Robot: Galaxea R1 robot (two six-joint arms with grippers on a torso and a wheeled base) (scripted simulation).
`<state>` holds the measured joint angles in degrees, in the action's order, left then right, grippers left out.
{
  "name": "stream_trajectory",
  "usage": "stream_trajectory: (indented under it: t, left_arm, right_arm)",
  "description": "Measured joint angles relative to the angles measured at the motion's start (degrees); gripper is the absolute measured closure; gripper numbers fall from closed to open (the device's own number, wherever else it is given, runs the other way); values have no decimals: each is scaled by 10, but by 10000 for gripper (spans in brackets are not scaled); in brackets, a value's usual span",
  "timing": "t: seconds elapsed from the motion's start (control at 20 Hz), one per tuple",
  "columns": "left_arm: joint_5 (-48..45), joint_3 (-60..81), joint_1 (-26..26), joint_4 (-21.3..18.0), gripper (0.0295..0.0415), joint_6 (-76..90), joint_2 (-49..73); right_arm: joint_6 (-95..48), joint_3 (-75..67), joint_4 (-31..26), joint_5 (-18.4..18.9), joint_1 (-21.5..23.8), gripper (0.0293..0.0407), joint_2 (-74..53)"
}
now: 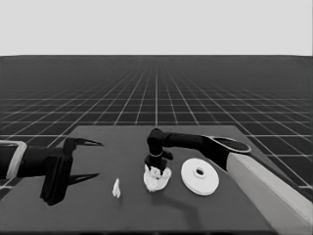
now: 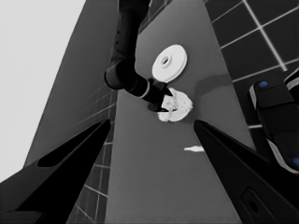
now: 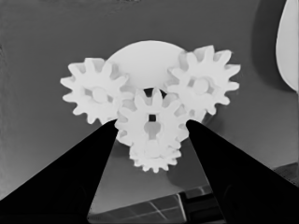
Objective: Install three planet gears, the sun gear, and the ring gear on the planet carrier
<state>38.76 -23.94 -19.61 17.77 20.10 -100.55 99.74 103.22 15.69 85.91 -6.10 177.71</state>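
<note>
Right gripper [image 3: 152,135] straddles centre gear [image 3: 152,122] (grip seemingly loose), partly hiding smaller round part [image 3: 142,58].

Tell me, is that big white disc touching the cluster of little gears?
Apart. The head view shows dark table between the larger round part and the gears under the right gripper.

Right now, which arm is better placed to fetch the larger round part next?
Right. The right gripper hangs over the gears on the smaller round part, beside the larger round part; the left gripper waits at the table's far left.
</note>
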Motion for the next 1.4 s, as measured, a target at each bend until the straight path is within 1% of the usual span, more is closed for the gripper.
stream_trajectory:
  t: [1.4]
  left_arm:
    - [0, 0, 0, 0, 326, 0, 0]
  right_arm:
    - [168, 0, 0, 0, 0, 391, 0]
